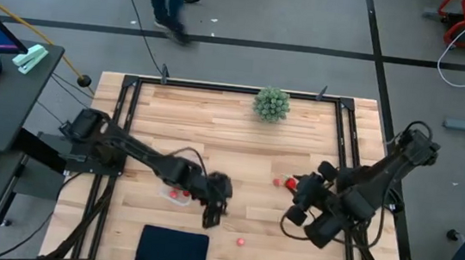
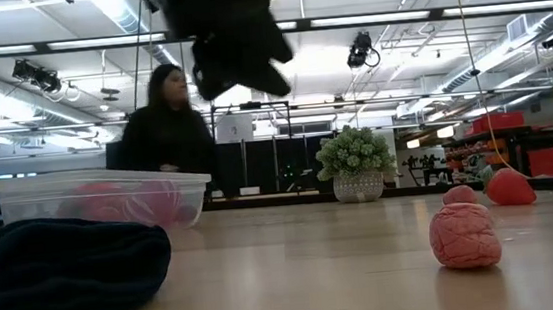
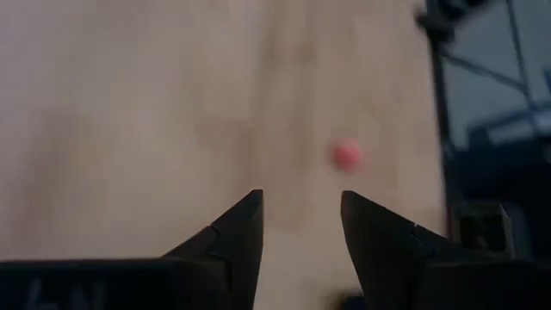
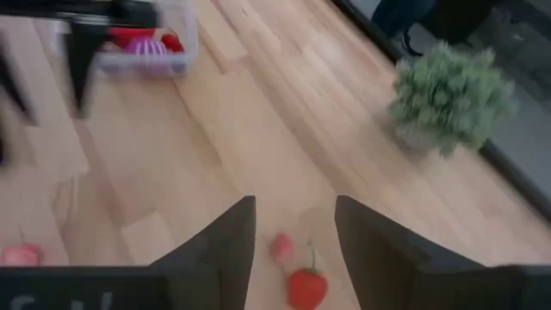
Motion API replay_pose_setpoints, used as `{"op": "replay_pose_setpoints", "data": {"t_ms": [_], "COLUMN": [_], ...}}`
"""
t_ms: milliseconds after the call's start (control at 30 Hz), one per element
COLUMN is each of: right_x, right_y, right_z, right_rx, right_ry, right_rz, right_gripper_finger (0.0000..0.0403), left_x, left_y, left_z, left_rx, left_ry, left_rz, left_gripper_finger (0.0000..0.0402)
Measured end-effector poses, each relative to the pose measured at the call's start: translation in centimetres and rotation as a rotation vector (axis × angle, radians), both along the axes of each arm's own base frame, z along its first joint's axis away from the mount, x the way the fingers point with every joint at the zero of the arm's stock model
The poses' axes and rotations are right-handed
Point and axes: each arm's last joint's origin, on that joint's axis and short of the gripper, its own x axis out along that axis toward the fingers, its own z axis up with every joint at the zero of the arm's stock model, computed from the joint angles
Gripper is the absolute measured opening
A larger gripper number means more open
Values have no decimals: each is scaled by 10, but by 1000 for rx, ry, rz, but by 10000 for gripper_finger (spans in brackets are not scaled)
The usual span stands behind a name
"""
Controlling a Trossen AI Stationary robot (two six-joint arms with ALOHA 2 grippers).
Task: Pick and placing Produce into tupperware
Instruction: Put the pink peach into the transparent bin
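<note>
- We see the left hand [image 1: 213,217] hanging over the middle of the counter [image 1: 216,120], just beside the tub [image 1: 175,194] on the side toward the counter's right edge — fingers apart, nothing between them.
- The nearest loose piece is a small pink berry [image 1: 240,242], on the bare wood near the front edge, beyond the fingertips toward the front-right corner; in the left wrist view it [image 3: 346,154] sits ahead of the open fingers and a little off their line.
- The right hand [image 1: 296,213] is moving near the right edge, fingers apart and empty, with a strawberry [image 4: 306,287] and a smaller pink piece [image 4: 281,246] just ahead of it.
- We judge the left arm nearer the lone berry — the tub already holds a few pieces.
</note>
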Motion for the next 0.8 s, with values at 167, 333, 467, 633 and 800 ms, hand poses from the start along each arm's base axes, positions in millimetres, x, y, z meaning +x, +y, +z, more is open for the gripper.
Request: {"op": "replay_pose_setpoints", "data": {"t_ms": [167, 333, 467, 633, 800], "right_x": [-16, -26, -31, -30, -30], "right_y": [-7, -18, -22, -23, -22], "right_z": [-35, -63, -74, -72, -70], "right_rx": [-10, 16, 30, 42, 53], "right_ry": [21, 54, 61, 50, 36], "right_rz": [-41, -98, -117, -114, -102], "right_gripper_finger": [170, 170, 170, 167, 166], "left_x": [7, 17, 22, 29, 31], "left_y": [-43, -72, -71, -68, -68], "left_z": [-25, -62, -91, -96, -93], "left_rx": [32, 159, 223, 288, 282], "left_ry": [-107, -253, -208, -275, -302], "left_rz": [-190, -380, -352, -314, -307], "left_gripper_finger": [151, 156, 178, 220, 262]}}
